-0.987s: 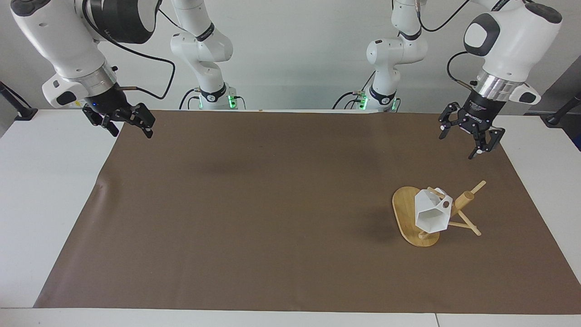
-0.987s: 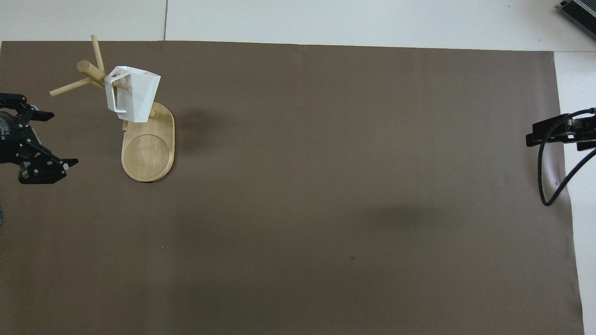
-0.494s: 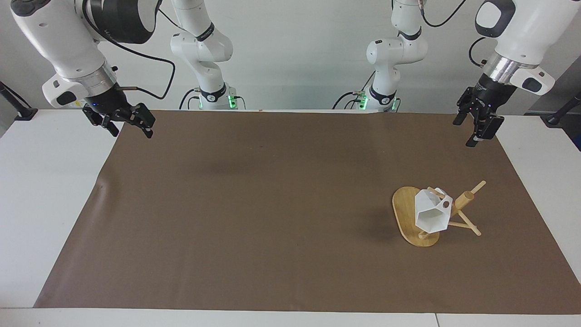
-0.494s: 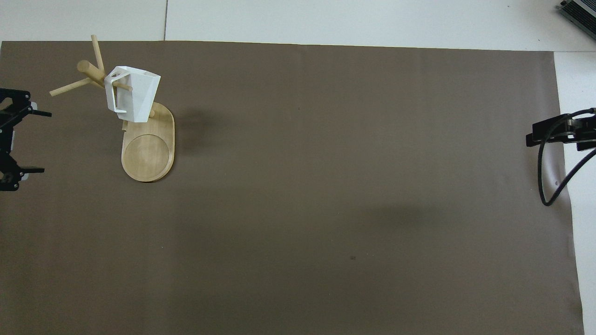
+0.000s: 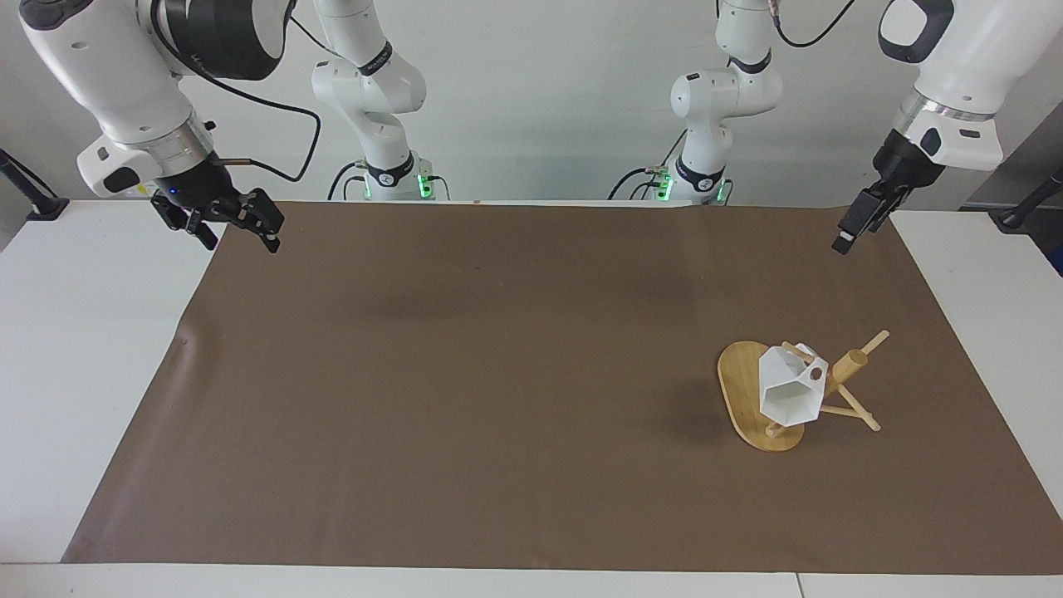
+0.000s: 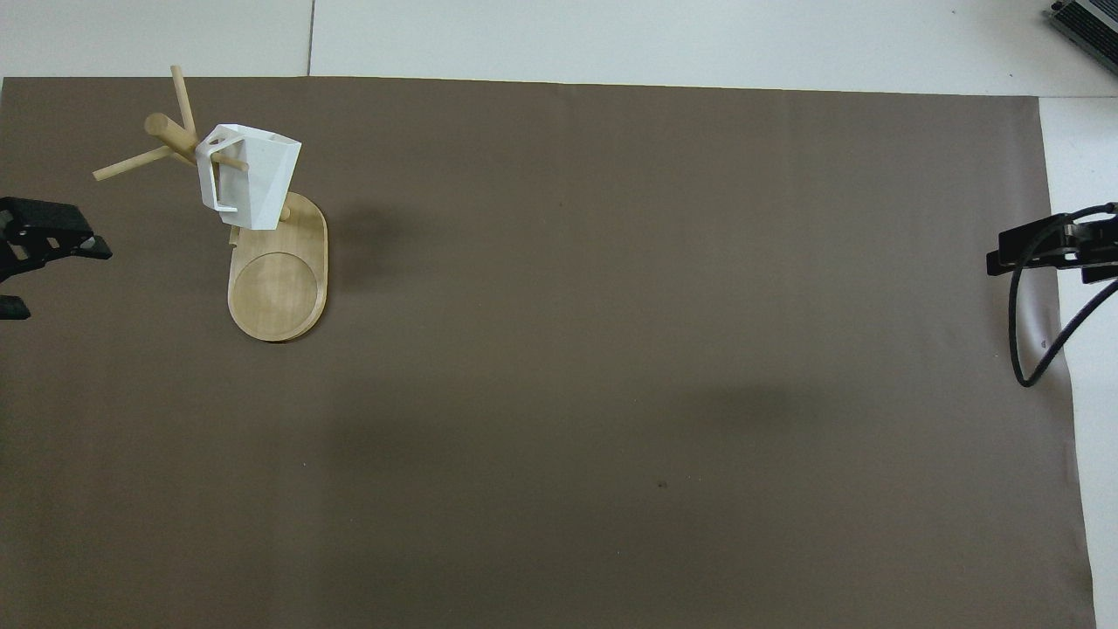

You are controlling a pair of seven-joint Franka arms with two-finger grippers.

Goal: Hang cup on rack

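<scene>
At the upper left of the facing view the right gripper point(image 5: 237, 223) hangs over the corner of the brown mat point(image 5: 465, 382), its jaws spread and holding nothing; that arm waits, well apart from everything that matters.

Moving across, the middle of the mat lies bare until the lower right of the frame, where the bamboo mug rack point(image 5: 751, 399) stands on its oval base. The white faceted cup point(image 5: 789, 392) hangs on it, one thin peg point(image 5: 799, 353) passing through the handle and the hexagonal mouth tipped down and toward the camera. No gripper touches it. The rack's post leans toward the right edge of the frame, its pegs fanning out from it.

At the upper right the left gripper point(image 5: 855, 228) is up in the air over the mat's edge, jaws apart and empty. The cup lies down-frame from it and a little toward the middle, so this is much the nearer arm.

To my eye the hanging is done, and what remains is only for the left arm to keep clear of the pegs.
</scene>
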